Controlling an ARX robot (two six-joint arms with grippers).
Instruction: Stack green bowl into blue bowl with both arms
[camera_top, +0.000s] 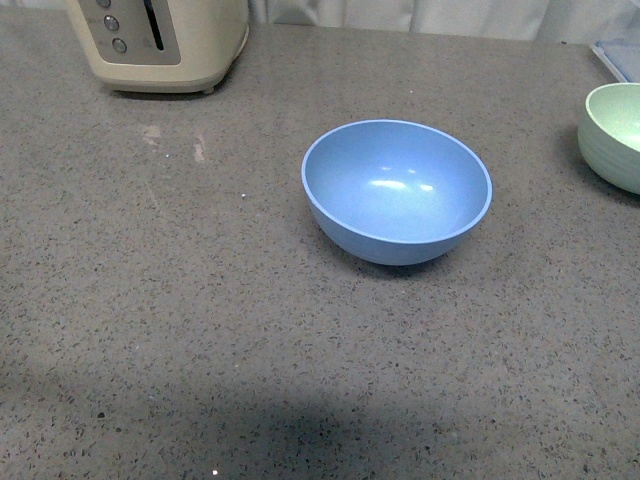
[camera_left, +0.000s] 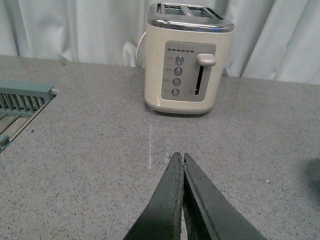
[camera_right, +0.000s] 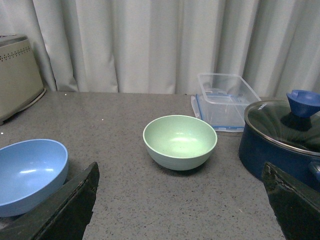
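Green bowl sits upright on the counter, apart from the blue bowl on its left, so I'd ease the wide-open, empty right tool onto its near rim and pinch there, while the left tool is closed on nothing.

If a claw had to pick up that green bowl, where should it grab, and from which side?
Probably the rim, coming down from above. The green bowl stands upright and empty, so one finger can go inside its wall and one outside. Its rounded sides would likely slip from a side pinch. The open right claw faces it.
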